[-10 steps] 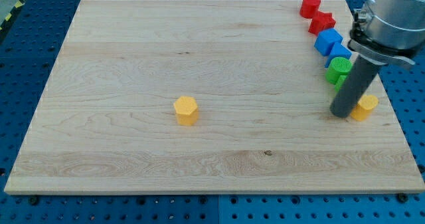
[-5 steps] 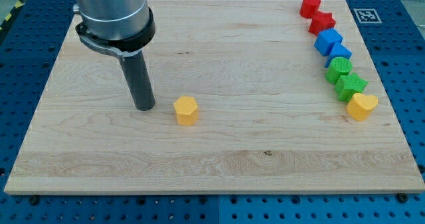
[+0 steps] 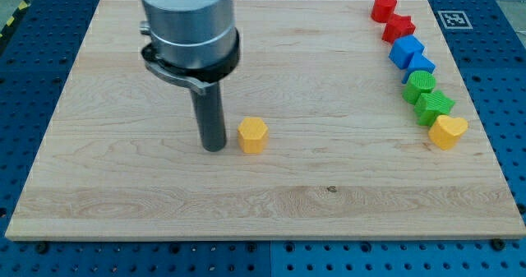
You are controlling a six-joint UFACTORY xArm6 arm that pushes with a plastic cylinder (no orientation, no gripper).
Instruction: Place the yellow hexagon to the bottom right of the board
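Note:
The yellow hexagon (image 3: 252,135) sits on the wooden board (image 3: 246,211), a little left of the middle. My tip (image 3: 214,148) is on the board just to the hexagon's left, close to it or touching it. The rod rises from there to the grey arm body near the view's top.
A column of blocks runs down the board's right edge: a red cylinder (image 3: 383,7), a red star (image 3: 399,27), two blue blocks (image 3: 406,51) (image 3: 422,64), two green blocks (image 3: 421,84) (image 3: 435,106) and a yellow heart (image 3: 447,131). A marker tag (image 3: 452,18) lies off the top right corner.
My tip crossed from the right edge by the yellow heart to the left of the hexagon, then moved right. The hexagon has shifted a little to the right.

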